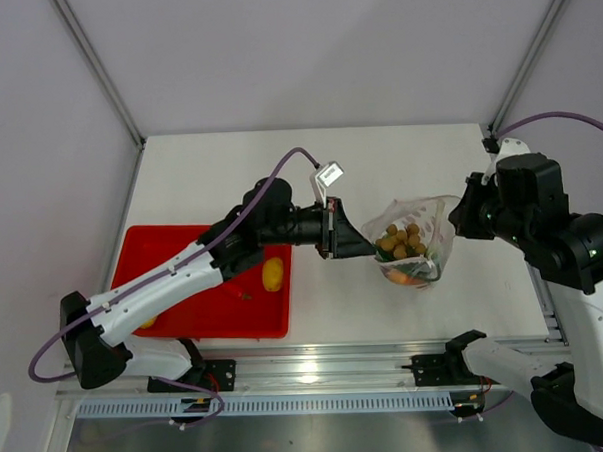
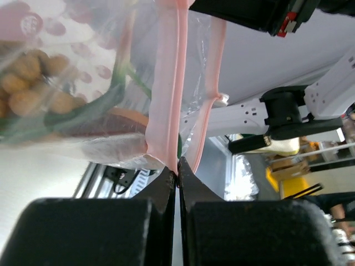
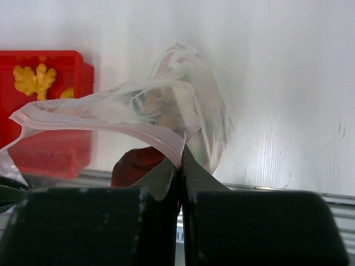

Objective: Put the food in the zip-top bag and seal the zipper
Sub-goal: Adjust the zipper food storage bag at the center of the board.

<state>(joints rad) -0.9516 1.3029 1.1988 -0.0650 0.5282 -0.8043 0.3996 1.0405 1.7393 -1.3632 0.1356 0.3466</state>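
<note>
The clear zip-top bag (image 1: 414, 243) hangs above the table between my two grippers. Inside it are small tan balls (image 1: 400, 240), green stalks (image 2: 119, 83) and an orange-brown wedge (image 1: 414, 274). My left gripper (image 1: 371, 249) is shut on the left end of the pink zipper (image 2: 166, 83), pinching the strip at the fingertips (image 2: 177, 174). My right gripper (image 1: 452, 224) is shut on the other end of the zipper (image 3: 111, 124), where its fingertips meet (image 3: 181, 160). The two pink strips stand apart in both wrist views. A yellow lemon (image 1: 273, 274) lies on the red tray.
The red tray (image 1: 206, 290) sits at the front left under my left arm, with a yellow piece (image 1: 146, 321) near its left end. The right wrist view shows a yellow leafy toy (image 3: 34, 80) in the tray (image 3: 50, 144). A metal rail (image 1: 318, 365) runs along the near table edge.
</note>
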